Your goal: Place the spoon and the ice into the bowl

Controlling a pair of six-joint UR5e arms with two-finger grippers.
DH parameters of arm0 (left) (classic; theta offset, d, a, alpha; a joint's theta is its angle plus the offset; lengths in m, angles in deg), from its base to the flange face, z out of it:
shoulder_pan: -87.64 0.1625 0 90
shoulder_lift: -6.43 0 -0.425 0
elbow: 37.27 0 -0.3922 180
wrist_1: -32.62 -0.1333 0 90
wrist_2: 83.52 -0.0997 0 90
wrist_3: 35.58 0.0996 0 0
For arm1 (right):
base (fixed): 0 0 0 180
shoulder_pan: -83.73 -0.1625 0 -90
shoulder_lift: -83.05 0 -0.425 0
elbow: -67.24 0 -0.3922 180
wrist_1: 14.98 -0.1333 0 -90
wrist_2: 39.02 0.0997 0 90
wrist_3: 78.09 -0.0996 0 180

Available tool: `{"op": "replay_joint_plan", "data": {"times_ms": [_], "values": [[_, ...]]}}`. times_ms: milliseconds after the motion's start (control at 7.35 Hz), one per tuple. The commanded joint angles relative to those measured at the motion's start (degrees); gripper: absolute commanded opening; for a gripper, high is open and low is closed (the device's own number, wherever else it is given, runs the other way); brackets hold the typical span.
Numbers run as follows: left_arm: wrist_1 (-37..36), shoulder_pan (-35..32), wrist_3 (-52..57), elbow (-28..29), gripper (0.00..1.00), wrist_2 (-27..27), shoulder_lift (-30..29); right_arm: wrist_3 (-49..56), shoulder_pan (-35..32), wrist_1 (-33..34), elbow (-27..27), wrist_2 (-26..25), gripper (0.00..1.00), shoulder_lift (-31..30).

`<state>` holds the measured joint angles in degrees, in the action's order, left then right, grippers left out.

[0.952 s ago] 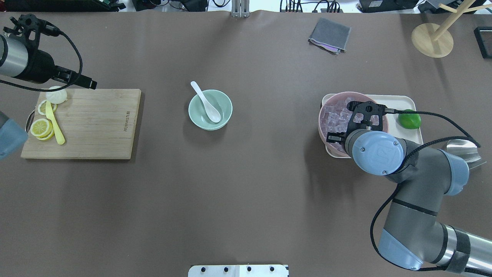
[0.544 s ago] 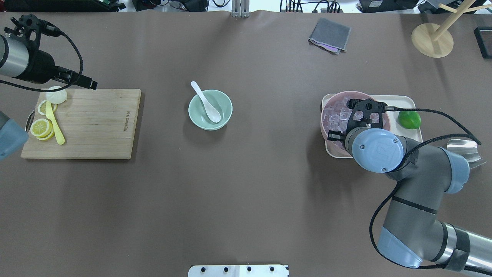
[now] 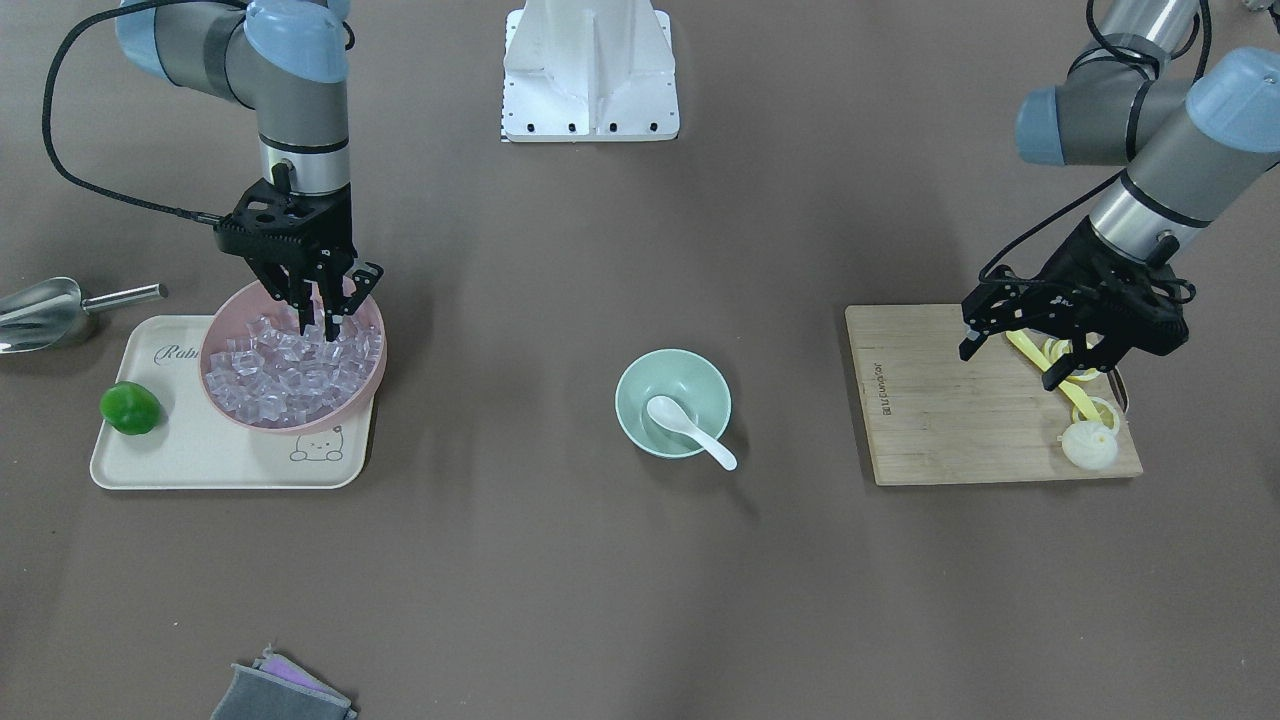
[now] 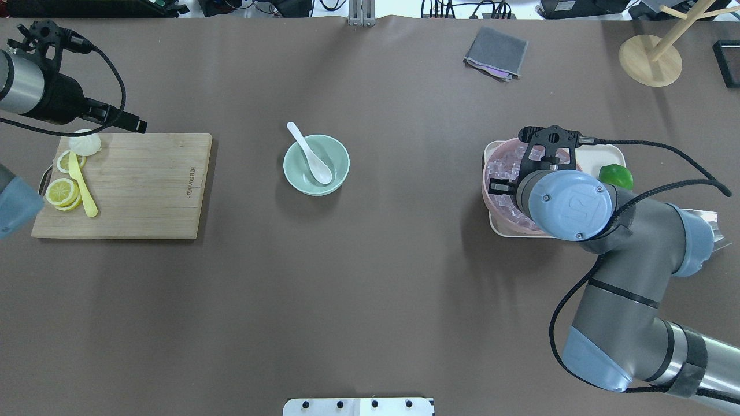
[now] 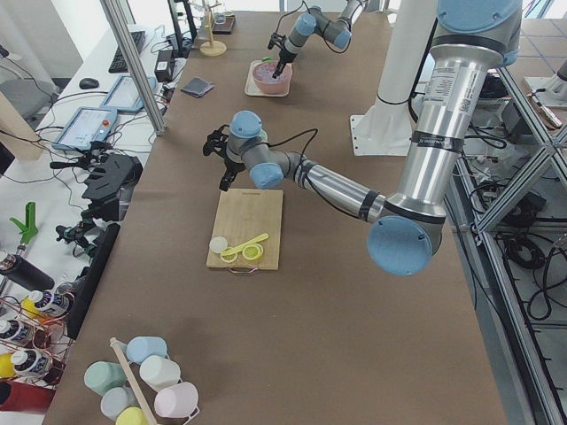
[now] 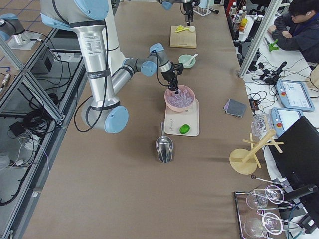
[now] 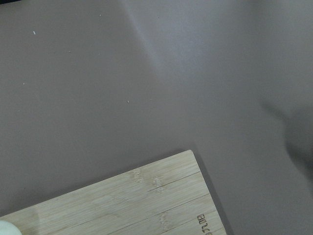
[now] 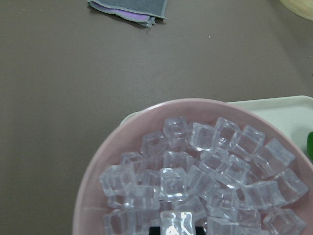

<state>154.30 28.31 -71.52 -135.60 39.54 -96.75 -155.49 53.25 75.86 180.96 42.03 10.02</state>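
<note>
The white spoon (image 3: 668,411) lies with its scoop in the mint-green bowl (image 3: 628,378) at the table's middle, handle over the rim; both also show in the overhead view, the spoon (image 4: 319,170) and the bowl (image 4: 296,176). Ice cubes (image 3: 290,380) fill a pink bowl (image 3: 207,362). My right gripper (image 3: 318,322) points down just over the ice. In the right wrist view it holds one ice cube (image 8: 177,221) between its fingertips. My left gripper (image 3: 1072,370) hangs open and empty above the far end of the cutting board (image 3: 960,420).
The pink bowl stands on a cream tray (image 3: 200,462) with a green lime (image 3: 130,408). A metal scoop (image 3: 40,310) lies beside the tray. Lemon slices (image 4: 62,192) and a yellow spoon (image 4: 84,190) lie on the board. A grey cloth (image 4: 496,53) and a wooden stand (image 4: 650,60) sit far off.
My right wrist has shifted over the pink bowl toward its far side and looks to have risen. The left arm, spoon and mint bowl have not moved.
</note>
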Motion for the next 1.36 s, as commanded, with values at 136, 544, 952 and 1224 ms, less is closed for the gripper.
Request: {"op": "replay_joint_plan", "data": {"times_ms": [136, 544, 952, 1224], "values": [[-11.33, -8.92, 11.97, -0.29, 1.0, 8.39, -1.32, 0.24, -0.45, 2.24, 0.36, 0.25, 0.0, 7.36], [-31.96, -20.51, 40.05, 0.06, 1.0, 9.29, -1.67, 0.06, 1.82, 2.06, -2.6, -3.16, 0.0, 13.59], [-38.28, -26.27, 42.79, 3.55, 1.0, 9.38, 5.6, -0.55, 5.07, 2.06, -12.27, -9.13, 0.0, 23.62], [-35.65, -26.53, 42.88, 5.25, 1.0, 9.65, 9.12, -3.51, 6.39, 1.97, -20.5, -11.25, 0.0, 30.19]]}}
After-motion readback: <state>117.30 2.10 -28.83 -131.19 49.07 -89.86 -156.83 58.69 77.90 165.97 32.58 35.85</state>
